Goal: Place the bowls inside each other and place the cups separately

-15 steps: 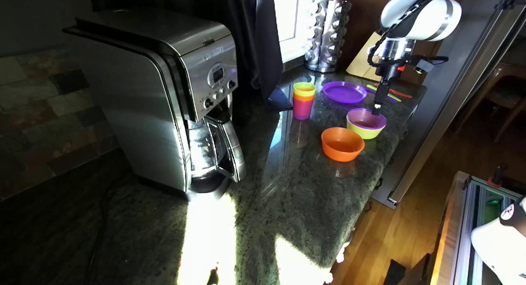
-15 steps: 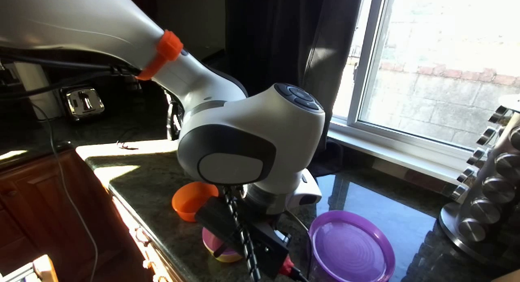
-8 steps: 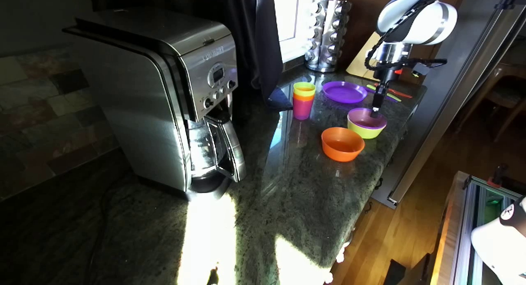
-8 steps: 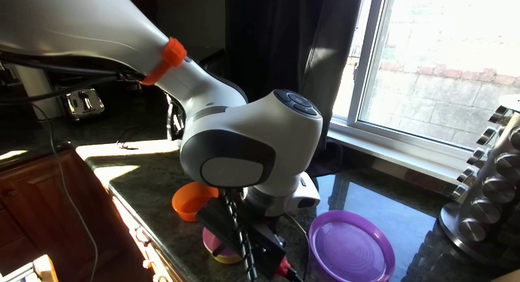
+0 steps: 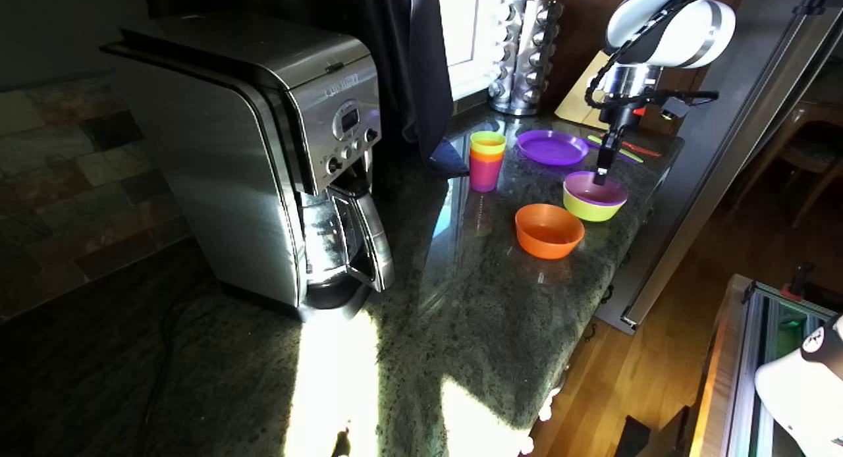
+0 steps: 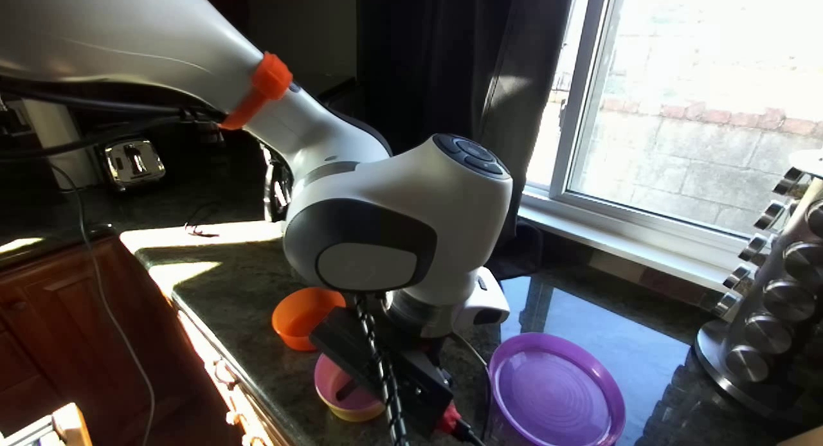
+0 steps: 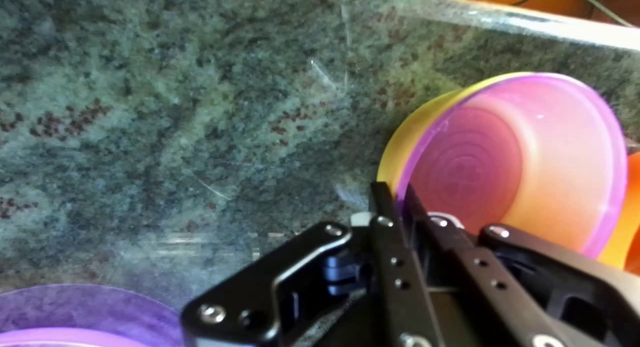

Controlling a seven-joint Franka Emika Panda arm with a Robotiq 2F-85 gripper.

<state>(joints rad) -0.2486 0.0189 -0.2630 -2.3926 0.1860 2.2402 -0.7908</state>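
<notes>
my fingers (image 7: 382,202) pinch the purple bowl (image 7: 467,167) by its rim, nested in the lime green bowl (image 5: 589,211); the coffee maker (image 5: 257,161) faintly reads "cuisinart".

A purple bowl (image 5: 598,193) sits nested inside a lime green bowl (image 5: 593,212), both opening upward on the bench (image 5: 461,332), with a separate orange bowl (image 5: 548,232) just beside them; the narrow cups (image 5: 487,162) form one upright stack, lime at top, then orange, then pink
</notes>
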